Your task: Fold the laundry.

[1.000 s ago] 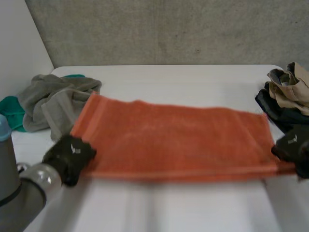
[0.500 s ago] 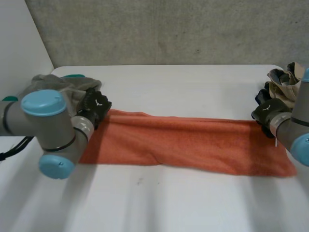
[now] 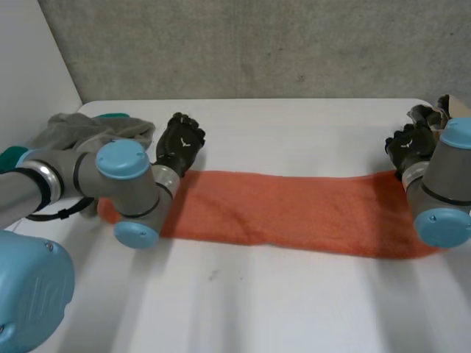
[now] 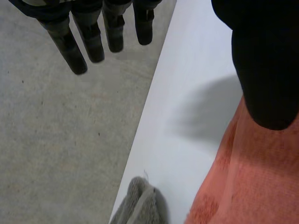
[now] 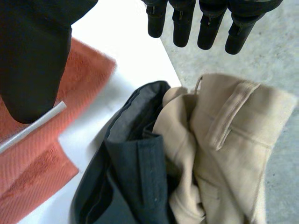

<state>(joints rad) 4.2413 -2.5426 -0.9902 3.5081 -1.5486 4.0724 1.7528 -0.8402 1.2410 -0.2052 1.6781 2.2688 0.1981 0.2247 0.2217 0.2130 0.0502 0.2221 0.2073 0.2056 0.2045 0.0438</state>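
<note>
An orange towel (image 3: 294, 213) lies as a long, narrow strip across the middle of the white surface (image 3: 294, 125), apparently folded once lengthwise. The left hand (image 3: 180, 143) hovers just beyond the strip's far edge near its left end, fingers straight and wide of the thumb, holding nothing. The right hand (image 3: 408, 145) hangs equally wide and empty by the far right corner. Crosswise folds look still to come. A grey pile (image 3: 81, 132) at the surface's left edge and tan and dark garments (image 5: 187, 154) at its right edge wait unfolded.
</note>
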